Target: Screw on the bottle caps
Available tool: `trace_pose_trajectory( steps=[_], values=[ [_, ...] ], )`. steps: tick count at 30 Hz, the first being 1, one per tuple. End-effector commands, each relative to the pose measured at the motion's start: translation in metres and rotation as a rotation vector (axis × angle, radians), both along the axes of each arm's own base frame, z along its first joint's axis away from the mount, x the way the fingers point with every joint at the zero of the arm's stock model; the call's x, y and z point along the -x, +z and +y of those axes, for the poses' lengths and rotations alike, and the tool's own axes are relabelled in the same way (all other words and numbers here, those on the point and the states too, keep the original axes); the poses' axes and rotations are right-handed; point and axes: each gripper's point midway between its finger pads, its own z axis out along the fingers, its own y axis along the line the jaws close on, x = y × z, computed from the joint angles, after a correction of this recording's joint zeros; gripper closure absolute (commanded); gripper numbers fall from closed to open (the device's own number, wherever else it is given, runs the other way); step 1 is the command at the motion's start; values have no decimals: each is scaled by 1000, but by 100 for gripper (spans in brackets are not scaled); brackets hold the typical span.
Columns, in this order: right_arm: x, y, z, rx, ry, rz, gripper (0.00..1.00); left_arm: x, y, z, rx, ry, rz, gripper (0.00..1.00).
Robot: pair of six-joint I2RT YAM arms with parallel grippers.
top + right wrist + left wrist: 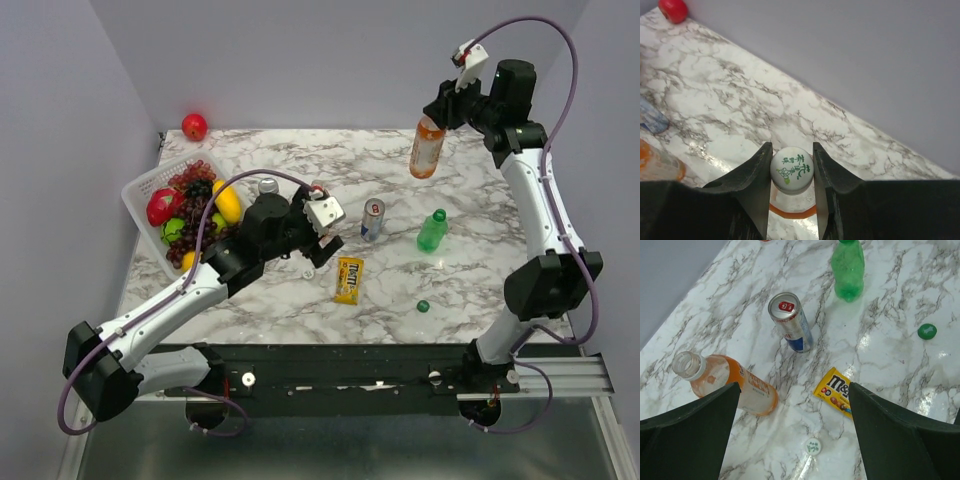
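Note:
My right gripper (437,112) is raised over the back right of the table. In the right wrist view it (792,162) is shut on a white cap (792,170) sitting on an orange bottle (427,148), which hangs off the table. My left gripper (322,240) is open and empty; in the left wrist view it (794,407) hovers over a loose white cap (812,445). A second orange bottle (730,382) stands uncapped beside its left finger. The green bottle (432,230) stands upright, and the dark green cap (423,306) lies on the table near it.
A yellow candy packet (348,280) lies just right of the loose white cap. One drink can (372,219) stands mid-table, another (268,186) beside a white fruit basket (140,185) at the left. A red apple (194,126) sits at the back left corner.

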Motion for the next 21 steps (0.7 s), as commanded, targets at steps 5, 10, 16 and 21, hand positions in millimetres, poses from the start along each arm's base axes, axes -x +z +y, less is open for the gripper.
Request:
trace_pose_trajectory(
  steps=[5,10,16,21],
  values=[
    [-20,-59,-12,-15,84,46,94,21,-22,17,-142,-46,89,1],
    [-21,-99,-11,-5,118,74,91,17,-23,16,-165,-56,72,1],
    [-31,-118,-9,5,133,46,91,18,-31,20,-228,-71,111,1],
    [-35,-132,-11,-4,134,63,89,17,-35,17,-238,-80,131,1]
  ],
)
